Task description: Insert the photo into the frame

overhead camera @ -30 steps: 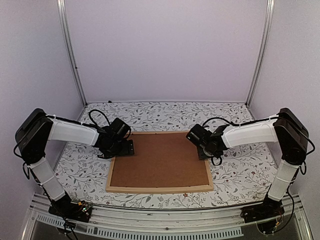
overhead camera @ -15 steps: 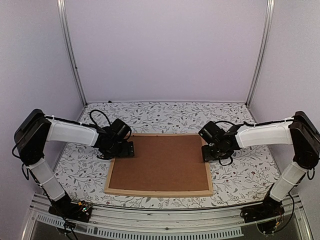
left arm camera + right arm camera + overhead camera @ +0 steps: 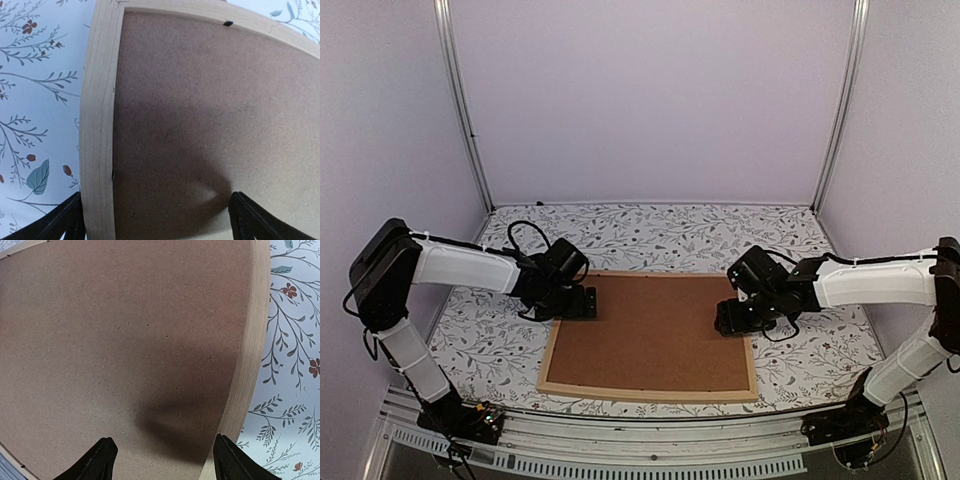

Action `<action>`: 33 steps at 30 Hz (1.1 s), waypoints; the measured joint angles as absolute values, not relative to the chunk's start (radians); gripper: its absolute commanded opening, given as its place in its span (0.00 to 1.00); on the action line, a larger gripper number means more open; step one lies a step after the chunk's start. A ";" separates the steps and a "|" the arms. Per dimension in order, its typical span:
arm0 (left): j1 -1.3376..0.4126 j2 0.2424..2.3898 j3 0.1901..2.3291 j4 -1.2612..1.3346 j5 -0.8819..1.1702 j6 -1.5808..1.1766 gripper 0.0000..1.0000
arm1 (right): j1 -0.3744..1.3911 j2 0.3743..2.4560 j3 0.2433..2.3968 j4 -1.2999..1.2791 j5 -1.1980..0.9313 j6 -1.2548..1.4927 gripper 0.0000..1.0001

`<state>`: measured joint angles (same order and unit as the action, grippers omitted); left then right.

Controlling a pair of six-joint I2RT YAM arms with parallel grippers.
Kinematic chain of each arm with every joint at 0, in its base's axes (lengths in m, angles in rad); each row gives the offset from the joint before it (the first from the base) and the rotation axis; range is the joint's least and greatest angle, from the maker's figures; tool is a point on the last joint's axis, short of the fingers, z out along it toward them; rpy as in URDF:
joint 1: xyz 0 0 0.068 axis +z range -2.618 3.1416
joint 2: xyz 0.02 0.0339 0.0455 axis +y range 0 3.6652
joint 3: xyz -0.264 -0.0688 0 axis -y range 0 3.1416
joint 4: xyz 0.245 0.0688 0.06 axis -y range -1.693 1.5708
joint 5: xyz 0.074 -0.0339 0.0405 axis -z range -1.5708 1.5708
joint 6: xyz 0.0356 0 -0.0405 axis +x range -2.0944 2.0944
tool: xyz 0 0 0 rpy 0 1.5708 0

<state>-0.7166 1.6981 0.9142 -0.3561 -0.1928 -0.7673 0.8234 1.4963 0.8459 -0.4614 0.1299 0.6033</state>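
- Top external: frame [image 3: 645, 392] is lying flat mid-table, backing board [image 3: 650, 335] filling it; photo not visible.
- Left wrist: left gripper [image 3: 157, 216] is gaping wide, empty, straddling the rail at frame's 10 o'clock.
- Right wrist: right gripper [image 3: 165, 457] is hovering open, empty, at frame's 2 o'clock; frame likely stiff, light: grip rails.

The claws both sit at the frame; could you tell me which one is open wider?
The left claw: its fingers straddle the frame's wooden strip, while the right claw's fingers stand closer together over the brown board.
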 measured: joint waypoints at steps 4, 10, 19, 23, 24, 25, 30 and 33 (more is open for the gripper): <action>-0.722 1.698 0.918 -0.357 -0.178 -0.767 1.00 | 0.825 1.444 0.802 -0.449 0.098 0.611 0.72; -0.721 1.698 0.919 -0.362 -0.176 -0.764 1.00 | 0.824 1.365 0.739 -0.499 0.096 0.640 0.69; -0.710 1.697 0.921 -0.365 -0.169 -0.763 1.00 | 0.824 1.217 0.643 -0.634 0.091 0.723 0.63; -0.706 1.697 0.930 -0.379 -0.168 -0.759 1.00 | 0.824 1.169 0.618 -0.658 0.077 0.749 0.62; -0.706 1.697 0.931 -0.381 -0.168 -0.758 1.00 | 0.824 1.168 0.614 -0.658 0.074 0.750 0.62; -0.706 1.697 0.933 -0.382 -0.168 -0.757 1.00 | 0.824 1.168 0.609 -0.657 0.069 0.752 0.62; -0.706 1.697 0.933 -0.383 -0.168 -0.755 1.00 | 0.825 1.195 0.588 -0.648 0.051 0.761 0.62; -0.706 1.697 0.933 -0.383 -0.167 -0.754 1.00 | 0.825 1.213 0.587 -0.632 0.041 0.764 0.62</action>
<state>-0.7059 1.6966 0.9333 -0.3832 -0.1669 -0.7540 0.8246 1.2125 0.5869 -0.6319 0.0414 0.7635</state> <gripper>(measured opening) 0.996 0.622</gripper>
